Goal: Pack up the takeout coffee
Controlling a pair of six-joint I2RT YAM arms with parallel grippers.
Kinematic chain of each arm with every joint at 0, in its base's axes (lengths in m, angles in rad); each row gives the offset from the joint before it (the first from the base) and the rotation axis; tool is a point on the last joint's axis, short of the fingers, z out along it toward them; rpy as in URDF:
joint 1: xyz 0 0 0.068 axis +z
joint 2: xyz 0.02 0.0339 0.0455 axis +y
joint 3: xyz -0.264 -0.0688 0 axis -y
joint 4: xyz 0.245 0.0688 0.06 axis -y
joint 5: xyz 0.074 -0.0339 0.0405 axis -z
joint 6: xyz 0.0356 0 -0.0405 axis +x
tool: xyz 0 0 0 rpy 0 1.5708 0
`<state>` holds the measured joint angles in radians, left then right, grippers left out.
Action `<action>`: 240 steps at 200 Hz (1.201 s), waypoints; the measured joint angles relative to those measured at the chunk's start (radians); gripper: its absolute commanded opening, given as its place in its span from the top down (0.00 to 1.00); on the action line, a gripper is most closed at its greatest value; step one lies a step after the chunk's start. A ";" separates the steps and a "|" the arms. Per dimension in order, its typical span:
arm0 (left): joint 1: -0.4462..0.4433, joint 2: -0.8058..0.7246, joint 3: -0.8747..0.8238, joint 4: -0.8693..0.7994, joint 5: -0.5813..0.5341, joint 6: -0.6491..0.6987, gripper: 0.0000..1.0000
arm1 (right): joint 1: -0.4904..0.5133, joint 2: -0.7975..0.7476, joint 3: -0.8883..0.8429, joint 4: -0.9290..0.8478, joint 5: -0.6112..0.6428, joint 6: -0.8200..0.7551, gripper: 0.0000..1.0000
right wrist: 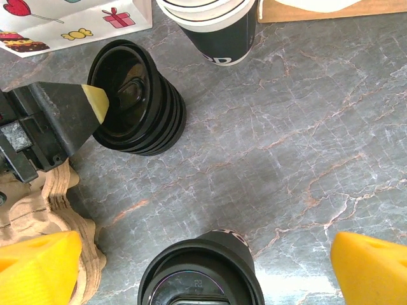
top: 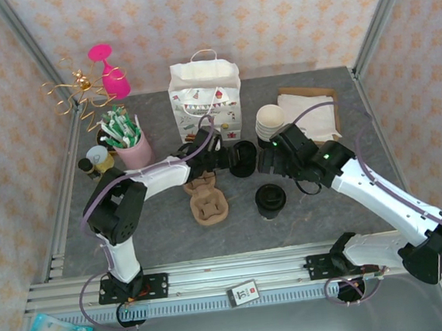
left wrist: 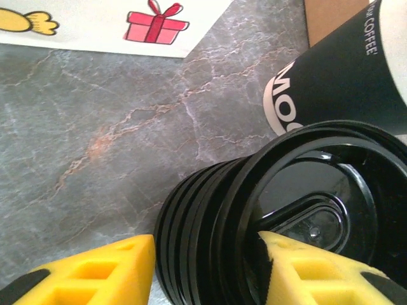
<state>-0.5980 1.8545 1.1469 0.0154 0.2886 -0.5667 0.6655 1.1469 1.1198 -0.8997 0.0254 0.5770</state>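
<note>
The takeout coffee [top: 270,200], a small dark paper cup capped by a round black plastic lid, stands upright on the grey marbled counter [top: 173,236], its long axis vertical and the lid facing up. It sits about midway along the counter, nearer the near edge than the far one. Bare stone lies open to its right and toward the near edge. Near its left, not touching it, lies a brown moulded-pulp cup carrier [top: 207,203], matte and lumpy.

The right gripper [right wrist: 203,244] hangs over the coffee with its yellow fingers [right wrist: 38,267] spread wide. The lid sits between them, well clear of both.

Farther back stands a stack of loose, glossy black ribbed lids [top: 243,159]. The left gripper [left wrist: 206,254] straddles its rim, with one yellow finger [left wrist: 95,273] outside the stack's wall and the other down in the top lid's hollow. The fingers are partly spread, and I cannot tell whether they press on the plastic.

Just beside the lids is a stack of dark, cream-rimmed paper cups [top: 269,121]. By the far edge stands a white paper gift bag [top: 205,99] printed with party pictures. A pink cup of packets [top: 131,148] stands toward the left edge.
</note>
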 measured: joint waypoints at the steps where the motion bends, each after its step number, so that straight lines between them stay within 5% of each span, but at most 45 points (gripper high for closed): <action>1: 0.000 0.000 0.000 0.000 0.000 0.000 0.55 | 0.000 0.000 0.000 0.000 0.000 0.000 0.00; 83: -0.056 0.034 0.032 0.014 0.053 -0.004 0.62 | -0.002 0.000 -0.011 0.003 0.000 -0.004 0.00; 240: -0.174 0.172 0.212 0.032 0.068 -0.075 0.59 | -0.035 -0.021 -0.032 0.011 0.000 -0.021 0.00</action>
<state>-0.7723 2.0266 1.3590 0.0471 0.3561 -0.6418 0.6308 1.1259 1.0874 -0.8890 0.0254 0.5556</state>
